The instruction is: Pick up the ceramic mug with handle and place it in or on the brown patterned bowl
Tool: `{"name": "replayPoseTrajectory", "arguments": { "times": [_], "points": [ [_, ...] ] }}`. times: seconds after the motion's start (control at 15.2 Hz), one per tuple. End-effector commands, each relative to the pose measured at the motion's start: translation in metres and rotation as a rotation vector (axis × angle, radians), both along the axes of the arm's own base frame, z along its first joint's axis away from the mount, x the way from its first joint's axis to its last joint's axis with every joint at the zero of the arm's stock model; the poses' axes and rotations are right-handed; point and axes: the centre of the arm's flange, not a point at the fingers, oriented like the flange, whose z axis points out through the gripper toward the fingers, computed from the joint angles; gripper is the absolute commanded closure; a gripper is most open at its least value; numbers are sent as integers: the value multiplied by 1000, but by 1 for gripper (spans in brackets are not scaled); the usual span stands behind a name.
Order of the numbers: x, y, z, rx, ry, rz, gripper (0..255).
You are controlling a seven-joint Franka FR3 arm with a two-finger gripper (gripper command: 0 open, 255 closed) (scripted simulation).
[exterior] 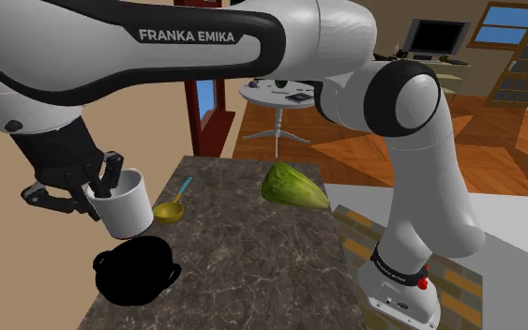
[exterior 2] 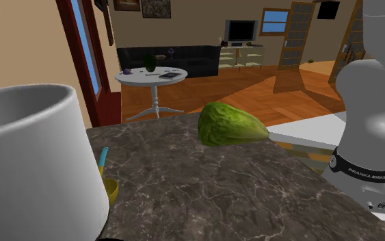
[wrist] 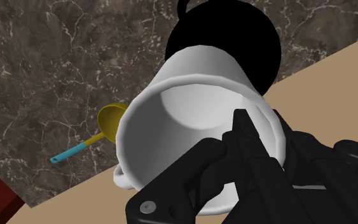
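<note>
Shoulder view, leftmost: hand [exterior: 100,190] clenched on the rim of the white mug [exterior: 132,211], one finger inside the cup and the other against its outer wall. I read the mug as lifted off the dark marbled worktop [exterior: 252,272], slightly tilted, directly above the bowl [exterior: 135,272]. The bowl renders solid black and sits near the worktop's left edge. I cannot tell whether mug base and bowl touch.

Next right: yellow spoon [exterior: 168,212] with a blue handle, lying flat just beside the mug.

Further right: green lettuce head [exterior: 293,186] at the worktop's far edge, well apart from the mug.

Wrist view: mug mouth faces the camera and is empty inside. The black bowl lies beyond it, and the mug's handle is on the spoon side.
</note>
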Motion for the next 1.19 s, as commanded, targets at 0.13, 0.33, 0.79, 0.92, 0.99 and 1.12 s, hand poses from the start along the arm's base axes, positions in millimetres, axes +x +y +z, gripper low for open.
{"name": "replayPoseTrajectory", "arguments": {
  "times": [0.13,0.33,0.79,0.92,0.99,1.12],
  "points": [
    [-1,8,-20,-1,0,-2,255],
    [-1,8,-36,-1,0,-2,255],
    [-1,8,-73,-1,0,-2,255],
    [-1,8,-83,-1,0,-2,255],
    [-1,8,-89,-1,0,-2,255],
    [-1,8,-92,-1,0,-2,255]
  ]
}}
